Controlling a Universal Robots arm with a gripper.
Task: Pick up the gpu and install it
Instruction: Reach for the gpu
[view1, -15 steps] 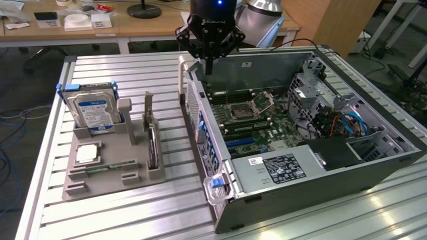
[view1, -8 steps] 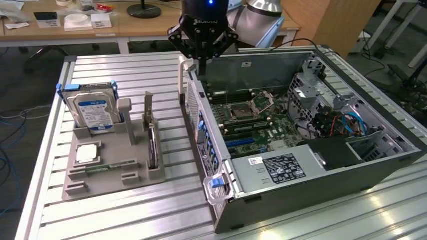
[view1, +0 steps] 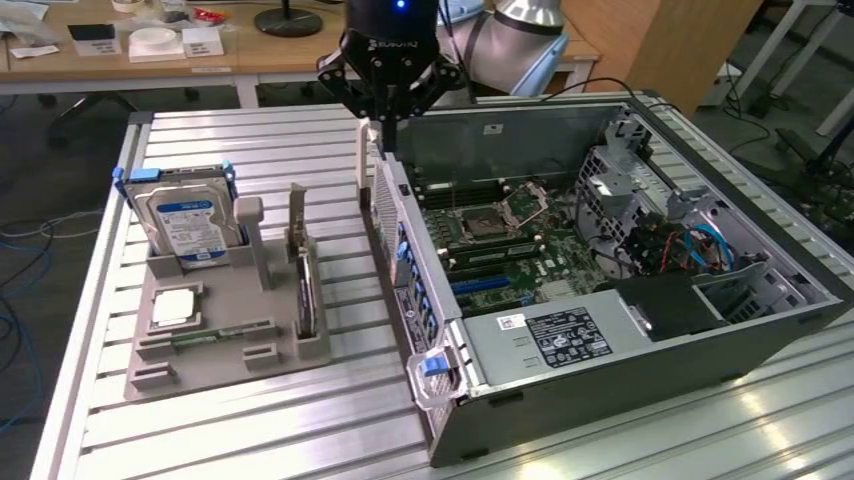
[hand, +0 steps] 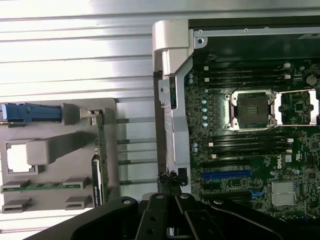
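1. The end effector (view1: 382, 128) (hand: 169, 194) is hanging with its fingers pressed together, pinching nothing, just above the rear wall of the computer case (view1: 400, 235), towards the far edge of the tabletop (view1: 240, 150). Dropping from here would likely be driving the tips into sheet metal.
2. The motherboard (view1: 507, 230) is lying exposed just inside that wall, so a drift inward is risking contact with its open CPU socket (hand: 252, 107).
3. The gpu (view1: 306, 290) (hand: 100, 145) is standing on edge in a slot of the grey holder (view1: 234, 300), between the case and the hard drive (view1: 187, 215), well apart from the end effector. Fingers arriving closed would be pushing the thin card rather than straddling it, tilting or jamming it in its slot.
4. The hard drive and the memory stick (view1: 200, 336) are sharing that holder, so an off-line approach is risking the wrong part or shifting the whole holder.
5. The blue expansion slot (hand: 226, 175) is sitting close to the rear wall; a skewed card is likely catching there and bending its bracket.
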